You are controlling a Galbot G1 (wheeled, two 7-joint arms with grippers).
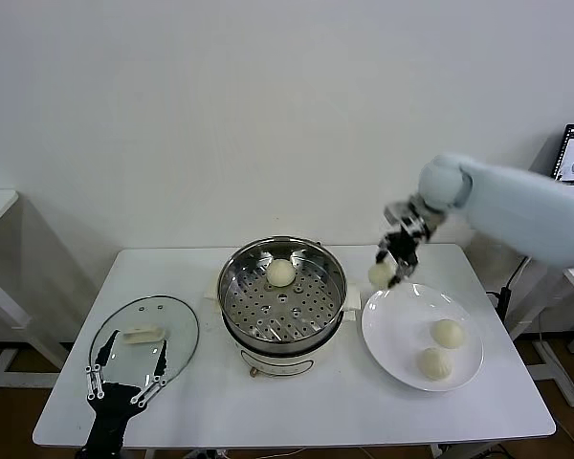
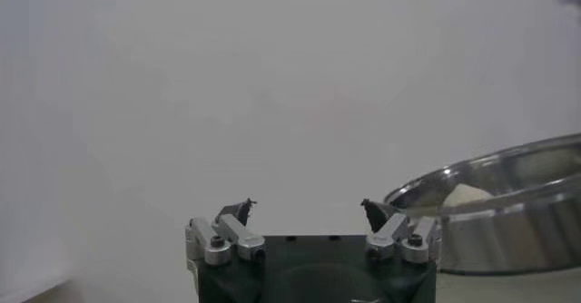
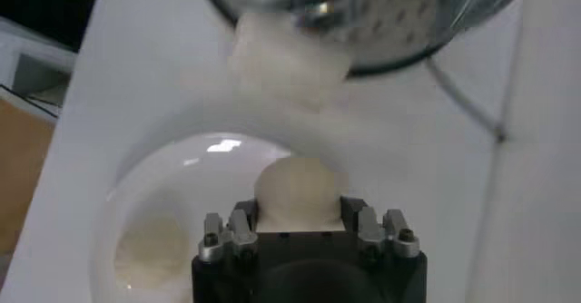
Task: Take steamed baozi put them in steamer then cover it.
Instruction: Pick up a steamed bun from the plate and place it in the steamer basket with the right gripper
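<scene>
Left pincer (image 1: 126, 375) idles wide open; right pincer (image 1: 394, 265), clamping a cream-white round bun (image 1: 381, 275), should clear the shiny steel steamer's (image 1: 282, 287) rim before releasing.

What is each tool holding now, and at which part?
The right tool holds one baozi by its two opposite sides, lifted above the plate. The left tool is open and holds nothing.
</scene>
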